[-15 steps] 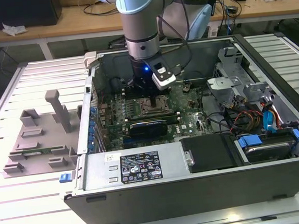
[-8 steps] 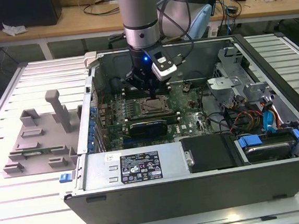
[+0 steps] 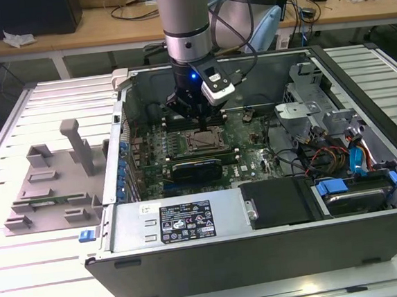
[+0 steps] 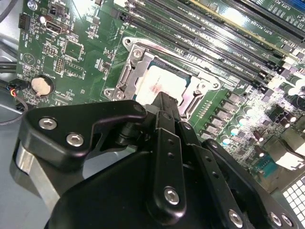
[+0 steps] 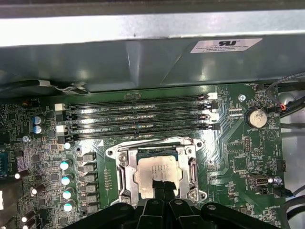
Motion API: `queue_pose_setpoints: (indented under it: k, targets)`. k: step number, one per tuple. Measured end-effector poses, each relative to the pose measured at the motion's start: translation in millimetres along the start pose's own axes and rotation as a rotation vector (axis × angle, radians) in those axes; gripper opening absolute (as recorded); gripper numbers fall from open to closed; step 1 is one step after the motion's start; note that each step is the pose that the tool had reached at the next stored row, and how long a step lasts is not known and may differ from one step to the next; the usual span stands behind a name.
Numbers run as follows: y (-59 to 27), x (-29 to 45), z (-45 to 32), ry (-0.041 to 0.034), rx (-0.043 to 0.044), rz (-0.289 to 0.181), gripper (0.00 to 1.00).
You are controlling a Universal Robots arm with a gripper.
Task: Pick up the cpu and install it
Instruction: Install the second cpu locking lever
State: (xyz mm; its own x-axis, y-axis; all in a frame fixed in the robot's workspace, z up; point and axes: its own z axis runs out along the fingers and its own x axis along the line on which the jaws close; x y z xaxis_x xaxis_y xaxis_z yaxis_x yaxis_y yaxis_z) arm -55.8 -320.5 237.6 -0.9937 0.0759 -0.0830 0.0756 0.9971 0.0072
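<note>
While the black gripper (image 4: 164, 102) hovered with fingers together, the flat silvery-grey square cpu (image 5: 157, 172) was seen seated in the metal-framed socket (image 5: 125, 179). Socket frame was left unlatched, by appearance.

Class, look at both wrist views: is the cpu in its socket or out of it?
In. The cpu lies flat inside the metal-framed socket on the motherboard, with the gripper just above its edge.

A white slatted worktable (image 3: 30, 288) spreads under bright, even light; beyond the claw, a wooden bench (image 3: 90, 22) carries tangled cables (image 3: 131, 14).
</note>
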Motion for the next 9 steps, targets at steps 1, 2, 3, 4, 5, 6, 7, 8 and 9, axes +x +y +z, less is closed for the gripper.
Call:
queue_pose_setpoints:
  k: [1, 2, 3, 4, 5, 6, 7, 8, 9]
  targets:
    - [0.0, 0.0, 0.0, 0.0000, 0.0000, 0.000, 0.11]
    - [0.0, 0.0, -0.1, 0.0001, 0.0000, 0.000, 0.11]
    - [0.0, 0.0, -0.1, 0.0000, 0.0001, 0.000, 0.11]
    - [0.0, 0.0, -0.1, 0.0000, 0.0000, 0.000, 0.11]
    - [0.0, 0.0, -0.1, 0.0000, 0.0000, 0.000, 0.11]
    - [-0.2, 0.0, -0.2, 0.0002, 0.0002, 0.000, 0.11]
    - [-0.6, 0.0, -0.3, 0.0003, 0.0006, 0.000, 0.11]
    - [-1.3, -0.1, -0.2, 0.0002, 0.0002, 0.000, 0.11]
    - [-3.5, -0.3, -0.2, 0.0001, 0.0002, 0.000, 0.11]
